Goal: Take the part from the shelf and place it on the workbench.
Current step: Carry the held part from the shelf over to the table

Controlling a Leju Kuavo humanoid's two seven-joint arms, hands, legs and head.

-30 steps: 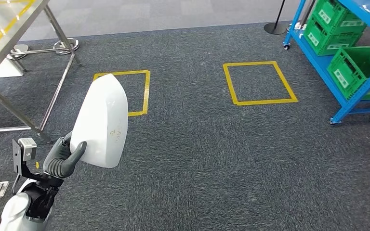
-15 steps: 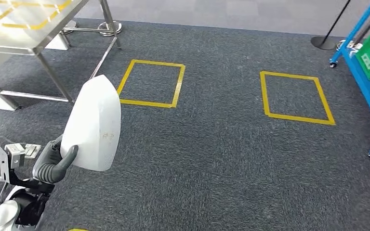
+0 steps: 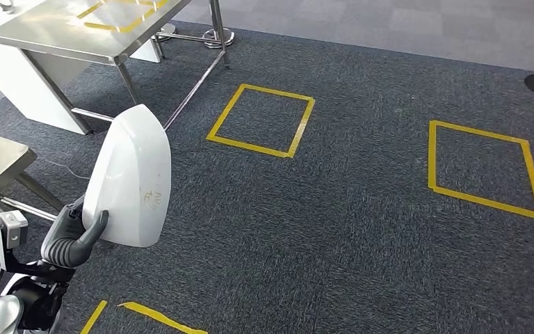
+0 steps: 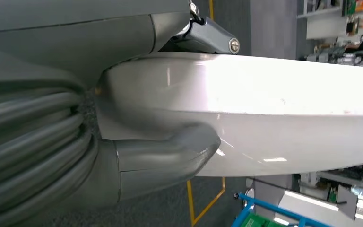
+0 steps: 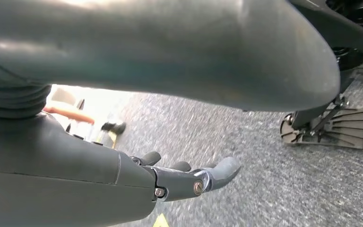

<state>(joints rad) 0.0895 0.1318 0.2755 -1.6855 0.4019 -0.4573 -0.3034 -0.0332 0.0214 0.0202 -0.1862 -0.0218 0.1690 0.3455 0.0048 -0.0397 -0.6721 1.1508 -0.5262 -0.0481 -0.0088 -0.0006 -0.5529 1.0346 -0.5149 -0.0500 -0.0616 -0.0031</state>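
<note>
The left hand (image 3: 69, 240) grips the white shell part (image 3: 131, 177) upright for carrying toward the steel workbench (image 3: 55, 38) at eleven o'clock, while the right hand (image 5: 189, 177) hangs empty with fingers loosely extended.

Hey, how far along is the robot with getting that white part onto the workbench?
Done: the smooth white curved part is off the shelf. In hand: the left hand grips its lower edge, carrying it above dark carpet. Left: reaching the steel workbench ahead and setting it down. The right hand holds nothing.

Dark grey carpet floor (image 3: 334, 229) is carrying two yellow tape squares (image 3: 261, 121) (image 3: 485, 168) lying well apart. A steel counter (image 3: 55, 31) is standing near the nearer square, bearing yellow tape (image 3: 122, 19) on its top.
</note>
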